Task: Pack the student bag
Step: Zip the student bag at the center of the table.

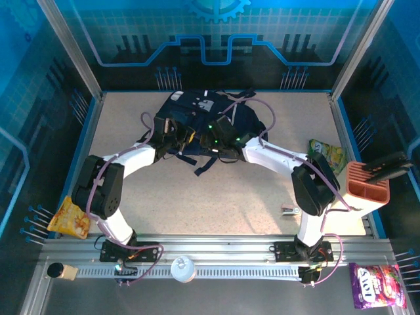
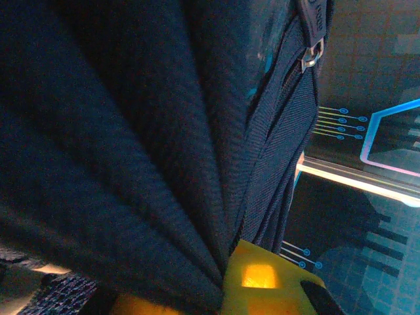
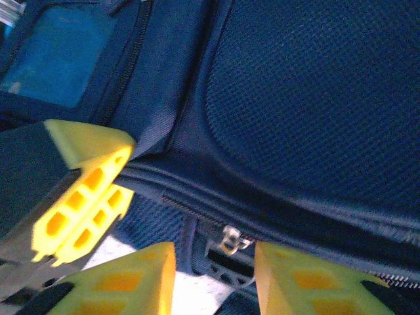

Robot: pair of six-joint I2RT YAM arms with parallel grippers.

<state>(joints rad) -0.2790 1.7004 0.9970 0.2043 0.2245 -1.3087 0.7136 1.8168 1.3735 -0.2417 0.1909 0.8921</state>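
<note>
orange snack bag: left edge | green snack bag, orange rack: right | purple candy bag: near-right

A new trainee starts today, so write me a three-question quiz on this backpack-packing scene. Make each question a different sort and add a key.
1. True or false: the left gripper is shut on the fabric of the large dark navy fabric backpack.
2. Which small thing shows in the gap between the right gripper's yellow fingers? A) a silver metal zipper pull B) a pencil C) a coin
3. Fill in: the orange ribbed plastic holder stands near the speckled beige table's ____ edge.

Key: 1 true; 2 A; 3 right.
</note>
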